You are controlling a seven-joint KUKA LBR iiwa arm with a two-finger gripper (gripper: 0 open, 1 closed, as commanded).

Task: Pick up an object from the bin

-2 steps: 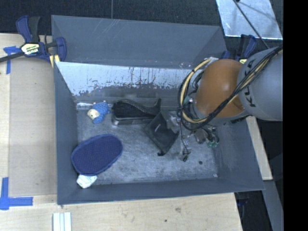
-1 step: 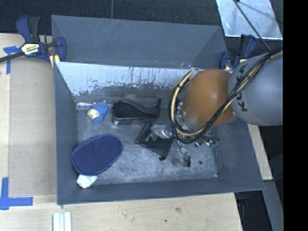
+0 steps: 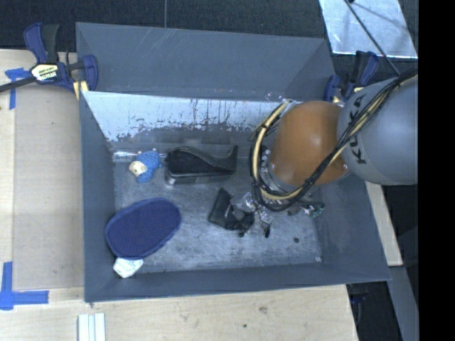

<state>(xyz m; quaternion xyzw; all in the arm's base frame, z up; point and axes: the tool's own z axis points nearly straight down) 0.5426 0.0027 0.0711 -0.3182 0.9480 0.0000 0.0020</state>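
The tool point(image 3: 254, 221) is hanging low over the floor of the grey metal bin point(image 3: 213, 77), a little right of the middle, beneath the arm's rounded orange wrist cover point(image 3: 306, 144). That cover and its cables are hiding much of the tool, so I cannot tell how far open it is or whether it is gripping anything. Its tip is sitting just beside, perhaps touching, a small black angular block point(image 3: 224, 209) that is lying tilted on the bin floor. This looks like the thing being gone after, since it is the nearest and is standing clear of the rest, leaving room to come down on either side of it.

The other things are lying apart from one another, not heaped. A black shoe-shaped piece point(image 3: 201, 163) is resting near the back wall, and a small blue and yellow toy point(image 3: 144, 165) is lying just left of it. A dark blue oval fabric pad point(image 3: 142, 226) is lying flat toward the front left corner, with a small white scrap point(image 3: 128, 266) at its lower edge. The flat pad would probably be harder to pinch than the block.
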